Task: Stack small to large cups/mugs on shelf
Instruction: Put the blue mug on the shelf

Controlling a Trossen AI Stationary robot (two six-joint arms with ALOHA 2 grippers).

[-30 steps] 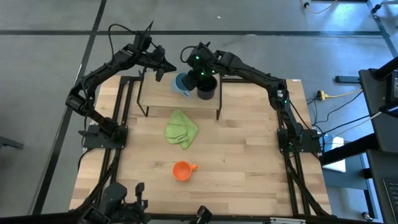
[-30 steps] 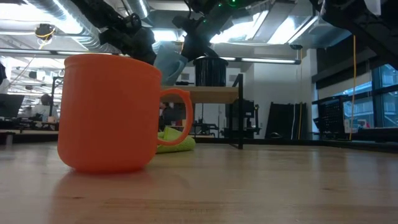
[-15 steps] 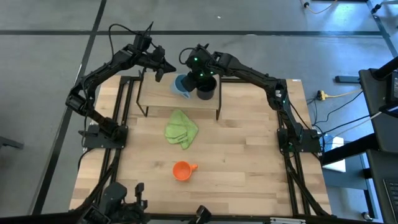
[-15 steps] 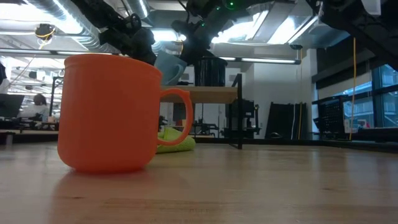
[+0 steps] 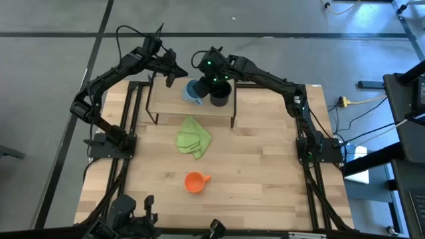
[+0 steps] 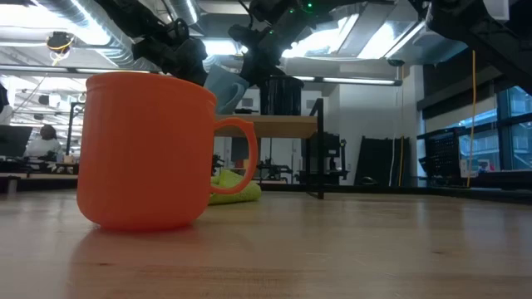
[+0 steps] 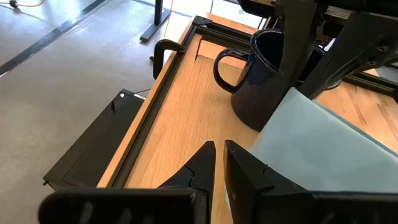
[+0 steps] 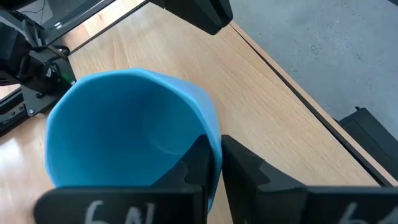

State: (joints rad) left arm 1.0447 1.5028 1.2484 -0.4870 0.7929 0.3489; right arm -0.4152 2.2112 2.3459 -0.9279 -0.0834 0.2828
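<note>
Little has moved since the earlier frames: the right gripper (image 5: 197,91) has shifted only slightly, lowering the tilted light blue mug (image 5: 193,91) a touch above the shelf (image 5: 174,106).

Its jaws pinch the mug's wall at the rim, one finger inside, one outside, as the right wrist view shows. The dark navy mug (image 5: 221,95) stands upright on the shelf just right of the blue one. The left gripper (image 5: 171,73) hangs over the shelf's upper left corner with its jaws nearly shut and nothing between them. The orange mug (image 5: 194,181) sits well apart on the surface in the lower middle, below the green cloth (image 5: 193,138).

The blue mug looks rigid, smooth and fairly light, likely slippery at a thin rim pinch, so it may swing. A handle or a deeper wall grip would probably hold steadier.

Room is tight: the navy mug's rim is close by, the shelf's far edge runs near the surface's upper border, and the two arms crowd each other there.
</note>
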